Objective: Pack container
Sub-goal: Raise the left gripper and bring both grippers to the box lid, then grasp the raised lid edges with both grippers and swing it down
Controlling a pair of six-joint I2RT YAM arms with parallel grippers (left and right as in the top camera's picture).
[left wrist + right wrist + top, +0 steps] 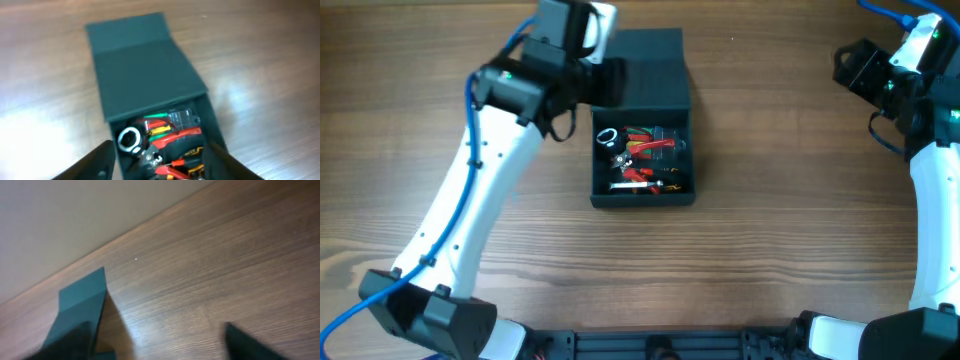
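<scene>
Both grippers seen open.
The left gripper (162, 167) is extended far forward, angled down; the right gripper (160, 347) is held at the far right.

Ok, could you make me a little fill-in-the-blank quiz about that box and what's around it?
1. The lid of the container is ___.
2. The ring inside the container is ___.
3. The arm nearest the container is the robot's ___ one.
4. The table is made of ___.
Missing words: open; white; left; wood.

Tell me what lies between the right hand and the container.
Between right hand and container lies only bare table, as the overhead view shows.
</scene>
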